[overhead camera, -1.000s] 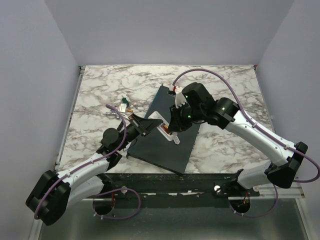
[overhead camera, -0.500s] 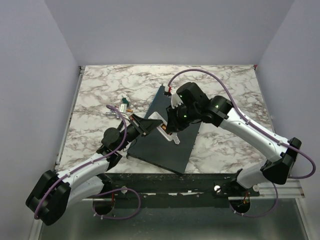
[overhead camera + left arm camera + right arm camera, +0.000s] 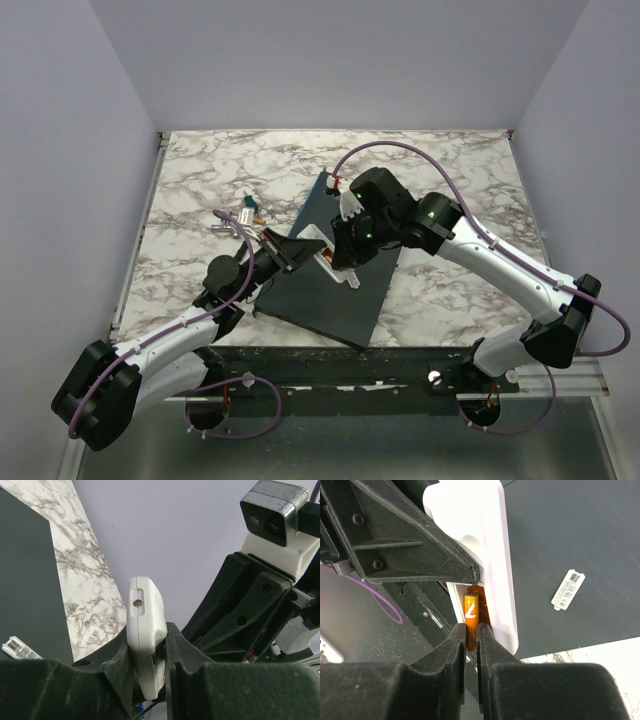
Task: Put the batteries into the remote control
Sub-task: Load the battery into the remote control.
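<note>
Right fingers (image 3: 454, 650) edged left, pinching a battery (image 3: 471, 607) into the remote (image 3: 495, 555). Left fingers (image 3: 112, 672) clamp it; press home next.

- The remote control (image 3: 145, 640) has a white plastic shell, smooth with a soft sheen. A small dull metal screw (image 3: 138, 602) is set in its end.
- The battery (image 3: 471, 609) wears a glossy orange wrap with white print.
- The left gripper (image 3: 147, 642) has fingers (image 3: 210, 680) of black plastic, matt and finely grainy. The right gripper (image 3: 471, 628) has fingers (image 3: 450, 680) of the same finish.
- The wrist camera housing (image 3: 272, 510) is brushed silvery metal on a smooth white plastic mount.
- The slab (image 3: 570, 530) is dark grey, matt and even.
- The label (image 3: 567, 589) looks like white printed paper.
- The table (image 3: 220, 170) has a smooth, marble-patterned top.
- The cable (image 3: 395, 145) has a smooth purple sheath.
</note>
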You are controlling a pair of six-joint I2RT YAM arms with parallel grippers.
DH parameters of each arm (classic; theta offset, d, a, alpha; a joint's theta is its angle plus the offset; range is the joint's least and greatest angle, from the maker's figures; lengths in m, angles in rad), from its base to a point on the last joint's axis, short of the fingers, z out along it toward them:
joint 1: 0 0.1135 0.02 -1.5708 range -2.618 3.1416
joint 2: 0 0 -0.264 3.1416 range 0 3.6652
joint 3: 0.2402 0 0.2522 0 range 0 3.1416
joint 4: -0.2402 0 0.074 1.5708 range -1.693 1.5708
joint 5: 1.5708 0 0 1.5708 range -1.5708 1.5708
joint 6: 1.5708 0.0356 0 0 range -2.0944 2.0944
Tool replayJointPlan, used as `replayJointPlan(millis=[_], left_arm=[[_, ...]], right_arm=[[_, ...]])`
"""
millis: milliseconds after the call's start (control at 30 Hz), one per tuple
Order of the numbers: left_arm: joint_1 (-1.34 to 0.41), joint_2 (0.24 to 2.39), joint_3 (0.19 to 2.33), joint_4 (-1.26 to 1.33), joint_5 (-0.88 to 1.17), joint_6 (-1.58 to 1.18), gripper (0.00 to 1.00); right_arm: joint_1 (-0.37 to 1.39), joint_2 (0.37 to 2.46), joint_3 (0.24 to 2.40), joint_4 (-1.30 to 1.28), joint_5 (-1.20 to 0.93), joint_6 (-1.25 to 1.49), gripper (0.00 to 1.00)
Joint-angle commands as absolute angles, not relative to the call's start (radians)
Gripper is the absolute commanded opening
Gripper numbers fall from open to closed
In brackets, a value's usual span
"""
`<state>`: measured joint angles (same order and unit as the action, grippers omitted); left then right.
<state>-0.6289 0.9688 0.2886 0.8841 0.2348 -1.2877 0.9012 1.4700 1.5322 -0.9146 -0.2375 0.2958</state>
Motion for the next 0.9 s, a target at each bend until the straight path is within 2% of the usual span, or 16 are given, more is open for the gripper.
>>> replayJointPlan(millis=[0,400,867], left_arm=[[-0.633,0.976,0.295,0.966,0.219,-1.300,0.00],[-0.633,1.002,0.289,1.013,0.229,-1.325,0.00],[-0.633,1.000,0.279,1.022,0.221,-1.328,0.00]], right_arm=[[0.907,1.483,1.538,-0.936,-0.199,0.271,0.04],[0.907,1.489,1.524,-0.872,-0.174,0.266,0.05],[0.907,1.485,1.517,-0.860,-0.173,0.269,0.21]])
